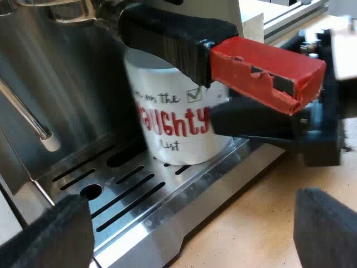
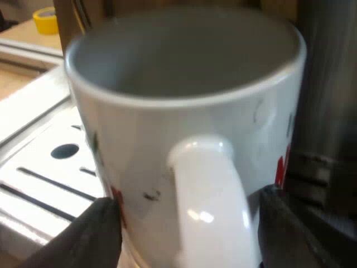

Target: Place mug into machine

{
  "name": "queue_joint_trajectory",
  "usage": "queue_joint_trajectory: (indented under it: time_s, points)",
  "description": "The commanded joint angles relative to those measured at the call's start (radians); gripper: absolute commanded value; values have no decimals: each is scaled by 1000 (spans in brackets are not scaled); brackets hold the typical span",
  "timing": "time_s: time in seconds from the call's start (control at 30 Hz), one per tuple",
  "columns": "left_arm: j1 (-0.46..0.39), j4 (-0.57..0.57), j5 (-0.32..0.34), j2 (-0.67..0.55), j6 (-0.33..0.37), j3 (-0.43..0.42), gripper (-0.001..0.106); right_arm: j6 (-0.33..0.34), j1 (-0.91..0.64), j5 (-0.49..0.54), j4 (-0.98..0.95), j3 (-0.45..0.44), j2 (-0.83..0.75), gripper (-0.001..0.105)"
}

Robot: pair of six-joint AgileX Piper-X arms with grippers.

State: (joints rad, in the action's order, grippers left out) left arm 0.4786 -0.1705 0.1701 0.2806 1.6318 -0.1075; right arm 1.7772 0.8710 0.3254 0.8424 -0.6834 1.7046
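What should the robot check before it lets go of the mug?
1. Mug base down on the drip tray: ok, it looks seated on the grille.
2. Mug upright: ok.
3. Mug below the metal holder: ok.
4. Mug centred under the holder's spouts: cannot tell.
5. Right gripper fingers on both sides of the mug: ok.
6. Left gripper open and apart from the mug: ok.
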Motion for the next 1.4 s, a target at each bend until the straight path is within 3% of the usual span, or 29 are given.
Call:
queue_joint_trajectory:
  time_s: [0.03, 0.47, 0.77, 0.93, 1.17, 1.4]
  points:
    - [4, 20, 6, 0, 9, -2, 75, 17, 1, -17, 14, -24, 17, 55]
    - [4, 20, 6, 0, 9, -2, 75, 21, 1, -38, 3, -169, 121, 55]
    - [4, 20, -6, 0, 9, -9, 75, 21, 16, -14, -95, -170, 85, 55]
    - [4, 7, -6, 0, 9, -51, 75, 21, 31, 1, -192, -137, 1, 55]
    - [4, -51, -6, -9, 9, -135, 75, 21, 50, 60, -249, 8, -181, 55]
    - [4, -162, -6, -115, 9, -206, 75, 21, 86, 68, -330, 85, -343, 55]
